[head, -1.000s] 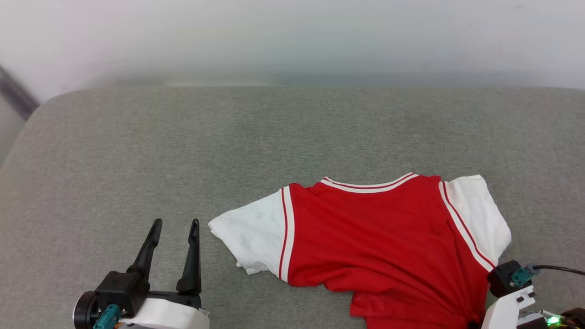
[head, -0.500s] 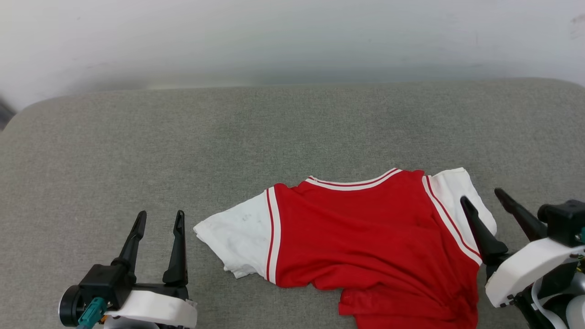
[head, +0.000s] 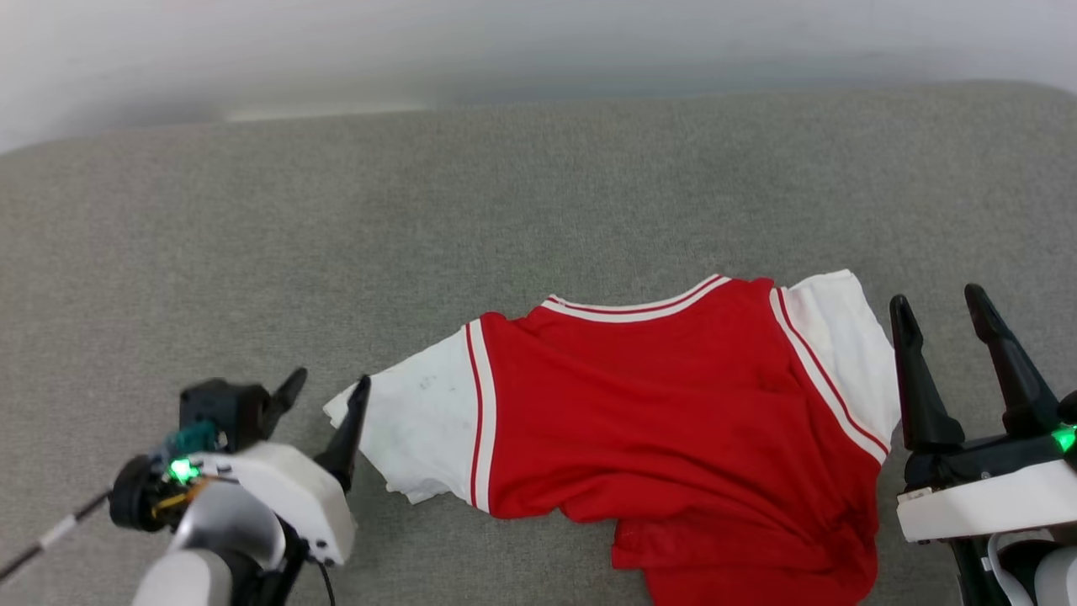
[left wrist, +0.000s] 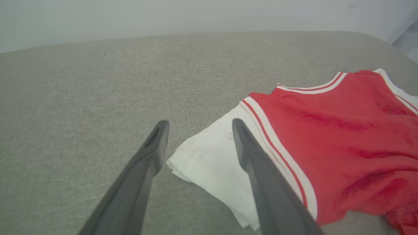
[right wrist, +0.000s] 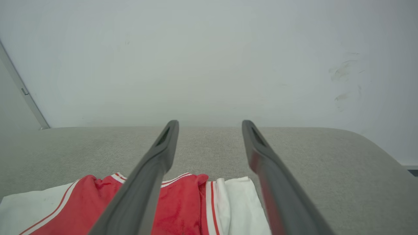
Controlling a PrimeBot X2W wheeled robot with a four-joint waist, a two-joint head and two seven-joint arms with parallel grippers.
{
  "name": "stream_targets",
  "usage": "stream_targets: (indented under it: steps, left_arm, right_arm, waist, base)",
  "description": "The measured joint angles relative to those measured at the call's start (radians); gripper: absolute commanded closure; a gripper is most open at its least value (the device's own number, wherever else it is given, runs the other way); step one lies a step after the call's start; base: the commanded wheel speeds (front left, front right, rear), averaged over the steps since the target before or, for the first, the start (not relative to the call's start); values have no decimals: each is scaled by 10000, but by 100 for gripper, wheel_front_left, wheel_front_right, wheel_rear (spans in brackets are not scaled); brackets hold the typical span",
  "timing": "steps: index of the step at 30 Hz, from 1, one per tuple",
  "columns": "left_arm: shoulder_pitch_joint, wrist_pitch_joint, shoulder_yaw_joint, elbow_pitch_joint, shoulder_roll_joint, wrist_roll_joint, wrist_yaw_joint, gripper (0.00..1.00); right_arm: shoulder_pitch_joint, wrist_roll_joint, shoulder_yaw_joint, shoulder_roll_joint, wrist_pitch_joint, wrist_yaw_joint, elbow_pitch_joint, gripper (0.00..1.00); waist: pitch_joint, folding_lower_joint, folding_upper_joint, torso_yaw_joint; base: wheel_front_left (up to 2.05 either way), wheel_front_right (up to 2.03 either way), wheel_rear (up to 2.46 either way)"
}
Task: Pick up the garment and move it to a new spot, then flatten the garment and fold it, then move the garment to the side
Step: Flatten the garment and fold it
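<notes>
Down at 8 o'clock in the head view, the left gripper [head: 331, 379] has its fingers spread wide with nothing between them, and it leans toward 1 o'clock. Its own wrist view [left wrist: 200, 123] shows the fingers straddling the outer edge of the left sleeve [left wrist: 212, 160], one over grey fabric and one over white cloth. I can't tell whether either tip touches.

Over at 4 o'clock, the right gripper [head: 936, 296] is wide open and empty too, with its fingers pointing to 12. It sits just beside the right sleeve [head: 841, 353], at that sleeve's 3 o'clock. Its wrist camera [right wrist: 210, 122] looks out over the shirt.

Between the two grippers lies the garment [head: 656, 421], down on the cushion [head: 421, 210] around 5 o'clock from the middle of the head view. Nobody is holding it. Nearest the robot, the hem [head: 740, 555] is bunched and rumpled at 6 o'clock. Further out the red body spreads fairly flat, with a few creases showing in the left wrist view [left wrist: 343, 130]. The left sleeve [head: 412, 421] runs out to 9 o'clock, its edge folded under. The striped collar [head: 639, 307] faces 12 o'clock. In the right wrist view the red cloth [right wrist: 183, 202] shows between the fingers.

Beyond that is bare grey cushion, and then a pale wall [head: 505, 42] at 12 o'clock.
</notes>
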Motion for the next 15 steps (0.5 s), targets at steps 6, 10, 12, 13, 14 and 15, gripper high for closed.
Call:
stream_targets:
  steps: [6,10,12,13,14,15]
  left_arm:
    - [-658,3026,-100,-757,750,-261,8,0]
    - [-846,4358,-238,-838,1137,-307,71,0]
    - [-970,4661,-313,-815,1269,-234,92,0]
    - [-1003,4811,-362,-771,1275,-274,92,0]
    - [-995,4928,-418,-690,1275,-291,92,0]
    - [-988,4972,-447,-602,1310,-230,96,0]
  right_arm:
    - [-83,-245,-52,-81,-38,0,-395,0]
    - [-114,-288,-44,-86,38,0,-487,0]
    - [-162,-301,-27,-88,75,2,-539,0]
    - [-206,-316,-38,-84,65,0,-562,0]
    - [-239,-316,-56,-86,61,0,-573,0]
    - [-251,-318,-69,-86,50,0,-589,0]
  waist:
    - [686,0,0,-75]
    - [1135,1,0,-122]
    - [1350,1,0,-150]
    - [1449,1,0,-162]
    - [1539,1,0,-172]
    - [1624,0,0,-182]
  base:
    - [0,0,0]
    - [0,0,0]
    - [0,0,0]
    - [0,0,0]
    - [0,0,0]
    - [0,0,0]
